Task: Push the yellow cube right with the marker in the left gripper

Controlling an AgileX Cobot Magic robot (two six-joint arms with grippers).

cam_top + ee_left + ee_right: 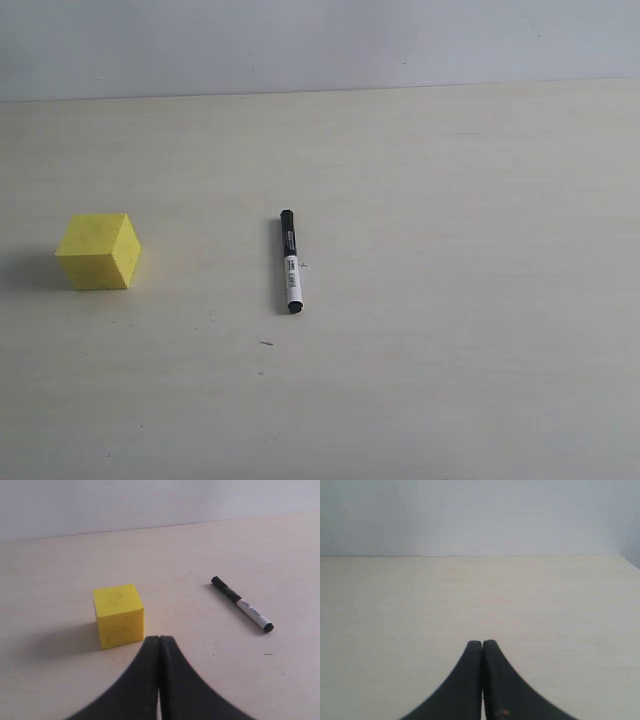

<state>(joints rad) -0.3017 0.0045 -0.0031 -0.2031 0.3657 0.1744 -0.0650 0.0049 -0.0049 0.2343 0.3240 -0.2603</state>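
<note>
The yellow cube (99, 251) rests on the pale table at the left of the exterior view. The marker (290, 261) lies flat near the middle, to the cube's right and apart from it, black cap pointing away. No arm shows in the exterior view. In the left wrist view my left gripper (159, 639) is shut with nothing between its fingers, just in front of the yellow cube (119, 615); the marker (242, 604) lies off to the side, untouched. My right gripper (482, 643) is shut and empty above bare table.
The pale wooden table (450, 300) runs back to a plain grey wall (320, 40). A small dark speck (266, 343) lies near the marker's lower end.
</note>
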